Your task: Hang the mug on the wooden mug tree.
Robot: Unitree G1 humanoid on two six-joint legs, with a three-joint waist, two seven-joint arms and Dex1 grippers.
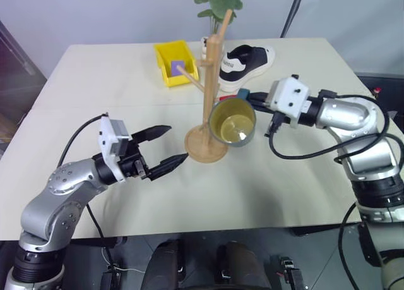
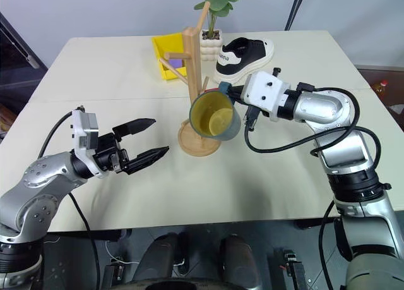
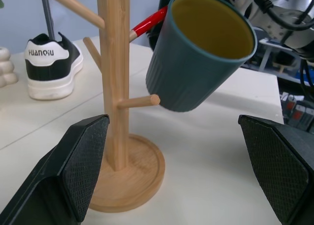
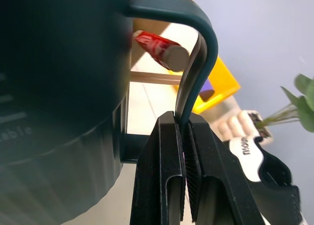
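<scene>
Mug (image 1: pixel 233 124): one, ribbed teal ceramic, glossy yellow inside, held tilted beside the pole.
Mug tree (image 1: pixel 210 88): one, smooth light wood, round base, one red-tipped peg.
Right pincer (image 4: pixel 182 137): clamping the loop handle.
Left pincer (image 1: pixel 165 146): fingers standing apart, gripping nothing.
Surface (image 1: pixel 113 81): matte cream.

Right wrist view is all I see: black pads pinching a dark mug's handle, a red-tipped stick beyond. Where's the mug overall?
Observer: The mug, held by the right tool, is in the air beside the wooden mug tree, tipped so its yellow inside shows.
Operator: And the other arm?
Observer: The left tool is open and empty, pointing toward the tree's base.
Operator: Hung yet?
Observer: Not that I can tell; a lower peg has its tip right beside the mug's ribbed side.
</scene>
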